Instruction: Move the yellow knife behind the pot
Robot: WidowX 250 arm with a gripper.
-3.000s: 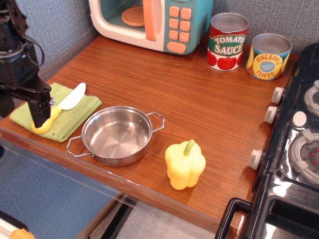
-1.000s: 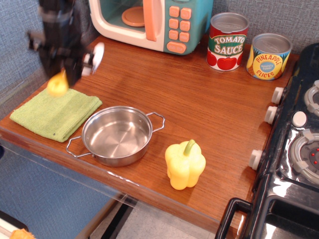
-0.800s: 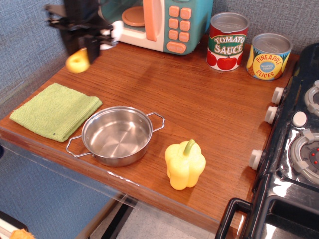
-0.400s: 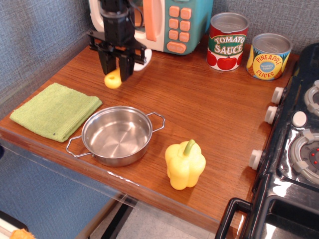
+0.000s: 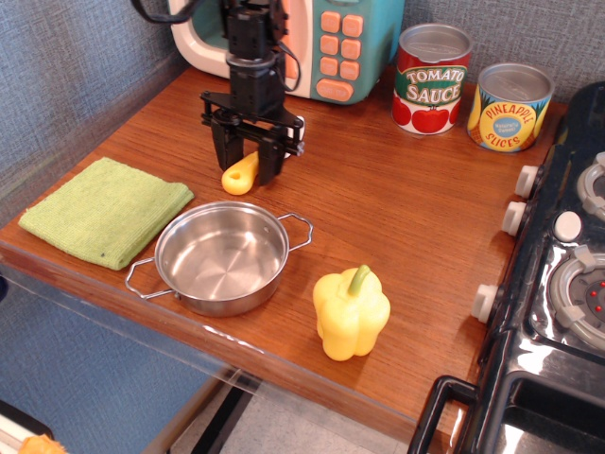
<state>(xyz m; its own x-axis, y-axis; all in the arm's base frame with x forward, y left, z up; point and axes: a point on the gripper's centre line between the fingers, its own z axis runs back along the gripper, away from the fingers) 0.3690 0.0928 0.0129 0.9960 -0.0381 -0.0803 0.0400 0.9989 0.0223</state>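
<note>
— Black metal, that arm: how does it stand?

— It comes down from the top of the picture in front of the toy microwave (image 5: 284, 43), close to upright, with the gripper (image 5: 250, 168) pointing straight down at the bench (image 5: 397, 218).

— And the jaws?

— Clamped on the yellow knife (image 5: 241, 174). Its yellow handle sticks out low and to the left between the 2 black fingers (image 5: 220, 149); the white blade is partly hidden behind the gripper.

— Is the knife on the wood?

— I cannot tell whether the handle end touches the bench or hangs just above it. It sits just behind the pot (image 5: 221, 257), close to the far rim, and apart from the steel.

— What about the pot itself?

— Shallow and shiny, nothing in it, with 2 thin wire loop handles, 1 toward the front left and 1 toward the back right.

— What else is on the bench?

— A folded green cloth (image 5: 106, 209) lies at the left edge, beside the pot. A yellow pepper (image 5: 351, 312) stands near the front edge, to the right of the pot. At the back, 2 tins stand side by side: a tomato sauce can (image 5: 431, 79) and a pineapple slices can (image 5: 510, 106).

— And the surroundings?

— Brown wood grain on the bench, a grey-blue textured wall (image 5: 76, 66) behind and to the left, and a black toy stove (image 5: 558, 274) with white knobs along the right side.
</note>
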